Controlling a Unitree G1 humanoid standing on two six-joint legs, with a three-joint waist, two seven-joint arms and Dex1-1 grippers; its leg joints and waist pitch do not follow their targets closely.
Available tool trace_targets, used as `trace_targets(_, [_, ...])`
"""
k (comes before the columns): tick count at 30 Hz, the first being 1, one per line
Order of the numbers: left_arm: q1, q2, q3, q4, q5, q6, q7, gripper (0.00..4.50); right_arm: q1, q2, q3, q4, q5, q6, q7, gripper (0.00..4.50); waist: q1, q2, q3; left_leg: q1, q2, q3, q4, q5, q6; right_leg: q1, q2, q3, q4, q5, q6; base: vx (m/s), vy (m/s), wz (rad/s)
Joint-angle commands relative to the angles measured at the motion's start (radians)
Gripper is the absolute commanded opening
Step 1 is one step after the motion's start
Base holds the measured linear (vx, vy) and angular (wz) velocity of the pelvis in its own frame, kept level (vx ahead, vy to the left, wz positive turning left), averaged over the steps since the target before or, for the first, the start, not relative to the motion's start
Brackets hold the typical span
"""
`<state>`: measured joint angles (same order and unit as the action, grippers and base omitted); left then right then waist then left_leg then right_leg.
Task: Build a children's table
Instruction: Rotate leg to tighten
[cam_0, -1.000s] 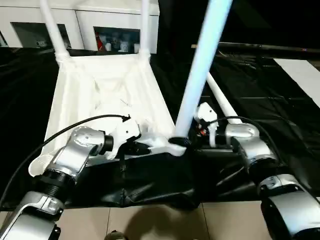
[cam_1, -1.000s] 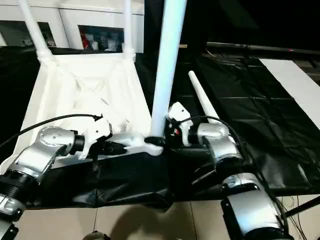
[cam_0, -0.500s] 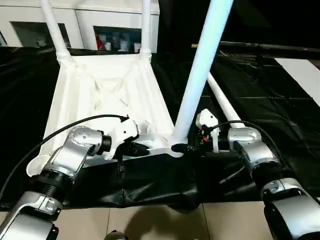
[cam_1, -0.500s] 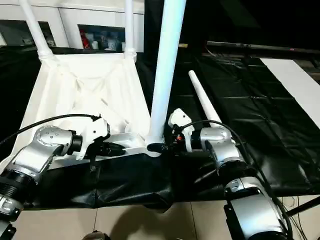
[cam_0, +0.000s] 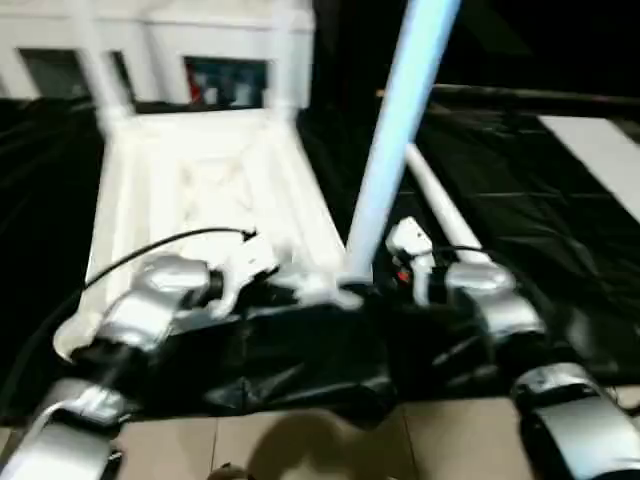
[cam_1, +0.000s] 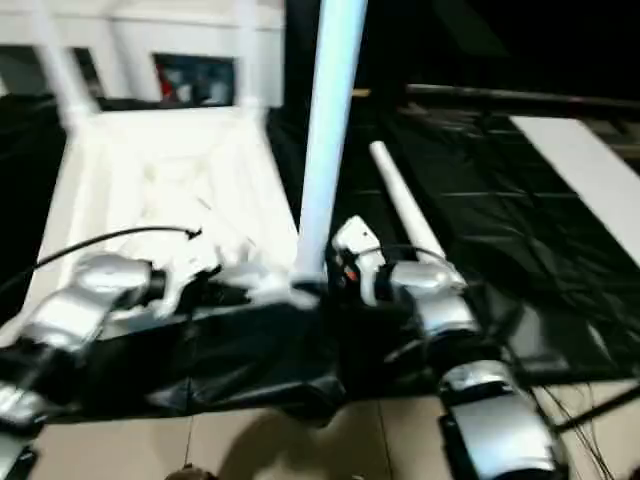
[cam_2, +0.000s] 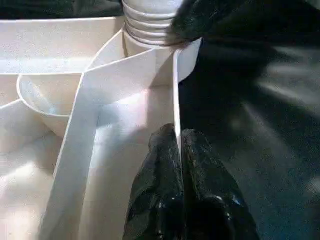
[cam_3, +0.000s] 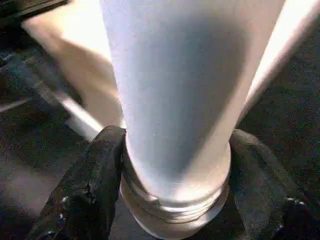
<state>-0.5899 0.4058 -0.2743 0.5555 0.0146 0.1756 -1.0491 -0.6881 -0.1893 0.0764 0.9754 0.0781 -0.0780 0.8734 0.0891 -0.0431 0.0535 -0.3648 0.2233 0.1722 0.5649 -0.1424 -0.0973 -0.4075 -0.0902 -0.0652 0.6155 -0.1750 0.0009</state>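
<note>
On the black sheet (cam_0: 520, 180) covering the work table, the tabletop (cam_0: 200, 190) lies upside down with its ribbed underside up, two legs (cam_0: 90, 60) already standing in the far corner sockets. At the near right corner a third leg (cam_0: 385, 170) stands upright in its socket (cam_2: 165, 55), threaded base showing just above the rim. Left pincer (cam_2: 179, 150) is squeezed shut on the thin edge wall of the tabletop right beside that socket, both black fingers pressed against the wall from either side. Right pincer (cam_3: 175, 165) sits around the bottom of the upright leg, a finger (cam_3: 95, 185) on each side of it, close to or touching the tube, so partly open; can't tell how firm the grip is. A fourth leg (cam_1: 400, 205) lies loose on the sheet just behind the right arm. White cabinet (cam_0: 230, 50) with glass doors at the back.
</note>
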Motion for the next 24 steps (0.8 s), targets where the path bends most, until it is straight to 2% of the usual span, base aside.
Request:
trace_targets(1, [-0.006, -0.015, 0.002, 0.009, -0.001, 0.004, 0.024, 0.0, -0.004, -0.012, -0.02, 0.045, -0.017, 0.035, -0.088, 2.67, -0.001, 0.011, -0.062, 0.017, 0.001, 0.002, -0.065, -0.398, -0.028, 0.037, -0.042, 0.033, -0.088, -0.396, -0.175, 0.0, 0.0, 0.0])
trace_targets(2, [-0.033, -0.055, 0.022, 0.047, 0.008, 0.043, 0.118, 0.0, -0.009, 0.02, -0.046, 0.062, -0.002, 0.051, -0.181, 2.67, -0.004, 0.011, -0.063, 0.012, 0.002, 0.002, -0.065, -0.391, -0.028, 0.039, -0.039, 0.033, -0.085, -0.382, -0.175, 0.0, 0.0, 0.0])
trace_targets(3, [-0.094, -0.133, 0.069, 0.131, 0.014, 0.095, 0.302, 0.0, -0.023, 0.08, -0.084, 0.102, 0.012, 0.07, -0.37, 2.67, -0.003, 0.008, -0.063, 0.014, 0.0, 0.004, -0.064, -0.38, -0.03, 0.036, -0.038, 0.035, -0.085, -0.371, -0.176, 0.0, 0.0, 0.0])
trace_targets(4, [-0.118, -0.163, 0.085, 0.165, 0.01, 0.108, 0.357, 0.0, -0.033, 0.102, -0.096, 0.122, 0.015, 0.07, -0.451, 2.67, 0.001, 0.015, -0.06, 0.027, -0.001, 0.003, -0.062, -0.395, -0.044, 0.026, -0.04, 0.034, -0.09, -0.401, -0.176, 0.0, 0.0, 0.0])
trace_targets(5, [-0.13, -0.178, 0.092, 0.183, 0.007, 0.112, 0.382, 0.0, -0.039, 0.113, -0.103, 0.133, 0.016, 0.069, -0.495, 2.67, -0.001, 0.012, -0.061, 0.03, -0.003, 0.005, -0.061, -0.409, -0.044, 0.023, -0.039, 0.033, -0.095, -0.425, -0.171, 0.0, 0.0, 0.0])
trace_targets(6, [-0.147, -0.194, 0.094, 0.209, 0.009, 0.1, 0.412, 0.0, -0.049, 0.129, -0.118, 0.146, 0.026, 0.061, -0.546, 2.67, 0.002, 0.015, -0.064, 0.017, -0.005, 0.002, -0.062, -0.39, -0.035, 0.035, -0.042, 0.03, -0.094, -0.421, -0.158, 0.0, 0.0, 0.0])
trace_targets(7, [-0.174, -0.22, 0.094, 0.251, 0.016, 0.081, 0.457, 0.0, -0.067, 0.153, -0.143, 0.169, 0.042, 0.049, -0.634, 2.67, 0.002, 0.017, -0.064, 0.016, -0.005, 0.003, -0.062, -0.385, -0.031, 0.033, -0.041, 0.031, -0.096, -0.408, -0.155, 0.0, 0.0, 0.0])
trace_targets(8, [-0.194, -0.239, 0.095, 0.282, 0.023, 0.066, 0.488, 0.0, -0.082, 0.169, -0.161, 0.185, 0.049, 0.04, -0.693, 2.67, 0.001, 0.017, -0.067, 0.021, -0.005, 0.003, -0.061, -0.387, -0.034, 0.028, -0.04, 0.032, -0.094, -0.385, -0.154, 0.0, 0.0, 0.0])
trace_targets(9, [-0.211, -0.256, 0.095, 0.307, 0.029, 0.048, 0.51, 0.0, -0.095, 0.182, -0.173, 0.196, 0.053, 0.03, -0.731, 2.67, 0.001, 0.017, -0.068, 0.02, -0.007, 0.004, -0.06, -0.384, -0.033, 0.029, -0.037, 0.032, -0.093, -0.37, -0.155, 0.0, 0.0, 0.0])
trace_targets(13, [-0.238, -0.278, 0.086, 0.342, 0.039, 0.009, 0.519, 0.0, -0.117, 0.196, -0.177, 0.206, 0.047, 0.01, -0.761, 2.67, 0.012, 0.016, -0.073, 0.008, -0.006, 0.007, -0.058, -0.314, -0.007, 0.042, -0.037, 0.033, -0.079, -0.215, -0.179, 0.0, 0.0, 0.0])
trace_targets(14, [-0.243, -0.28, 0.081, 0.35, 0.047, -0.011, 0.517, 0.0, -0.12, 0.2, -0.179, 0.206, 0.04, 0.006, -0.755, 2.67, 0.012, 0.019, -0.074, 0.004, -0.007, 0.008, -0.058, -0.297, 0.002, 0.046, -0.037, 0.034, -0.077, -0.187, -0.185, 0.0, 0.0, 0.0])
trace_targets(17, [-0.251, -0.286, 0.077, 0.367, 0.051, -0.036, 0.502, 0.0, -0.12, 0.204, -0.18, 0.203, 0.029, -0.012, -0.732, 2.67, 0.017, 0.025, -0.079, 0.003, -0.007, 0.009, -0.053, -0.245, 0.019, 0.051, -0.037, 0.034, -0.069, -0.106, -0.205, 0.0, 0.0, 0.0])
trace_targets(18, [-0.253, -0.285, 0.071, 0.372, 0.053, -0.05, 0.492, 0.0, -0.117, 0.203, -0.174, 0.196, 0.028, -0.021, -0.707, 3.02, 0.017, 0.025, -0.078, 0.001, -0.008, 0.009, -0.053, -0.237, 0.023, 0.054, -0.036, 0.033, -0.067, -0.089, -0.213, 0.0, 0.0, 0.0])
trace_targets(19, [-0.254, -0.284, 0.07, 0.373, 0.053, -0.053, 0.491, 0.0, -0.117, 0.203, -0.173, 0.195, 0.028, -0.022, -0.703, 3.22, 0.018, 0.024, -0.077, 0.002, -0.008, 0.009, -0.054, -0.239, 0.025, 0.055, -0.037, 0.032, -0.068, -0.093, -0.214, 0.0, 0.0, 0.0])
trace_targets(20, [-0.253, -0.283, 0.067, 0.376, 0.054, -0.066, 0.488, 0.0, -0.112, 0.2, -0.169, 0.183, 0.028, -0.034, -0.685, 3.22, 0.018, 0.037, -0.077, 0.003, -0.008, 0.008, -0.054, -0.247, 0.024, 0.054, -0.038, 0.033, -0.068, -0.103, -0.216, 0.0, 0.0, 0.0])
trace_targets(21, [-0.257, -0.284, 0.066, 0.391, 0.054, -0.089, 0.486, 0.0, -0.109, 0.198, -0.163, 0.177, 0.024, -0.044, -0.68, 3.39, 0.016, 0.038, -0.075, 0.004, -0.008, 0.009, -0.054, -0.269, 0.024, 0.053, -0.038, 0.032, -0.074, -0.131, -0.216, 0.0, 0.0, 0.0])
trace_targets(22, [-0.259, -0.285, 0.066, 0.402, 0.054, -0.103, 0.486, 0.0, -0.108, 0.196, -0.16, 0.174, 0.021, -0.051, -0.681, 3.46, 0.012, 0.035, -0.074, 0.001, -0.009, 0.009, -0.055, -0.284, 0.024, 0.055, -0.037, 0.032, -0.077, -0.16, -0.207, 0.0, 0.0, 0.0])
trace_targets(24, [-0.267, -0.288, 0.064, 0.426, 0.06, -0.141, 0.484, 0.0, -0.104, 0.181, -0.141, 0.151, -0.001, -0.055, -0.703, 3.63, 0.009, 0.037, -0.073, 0.001, -0.01, 0.008, -0.056, -0.29, 0.021, 0.056, -0.037, 0.031, -0.079, -0.19, -0.199, 0.0, 0.0, 0.0])
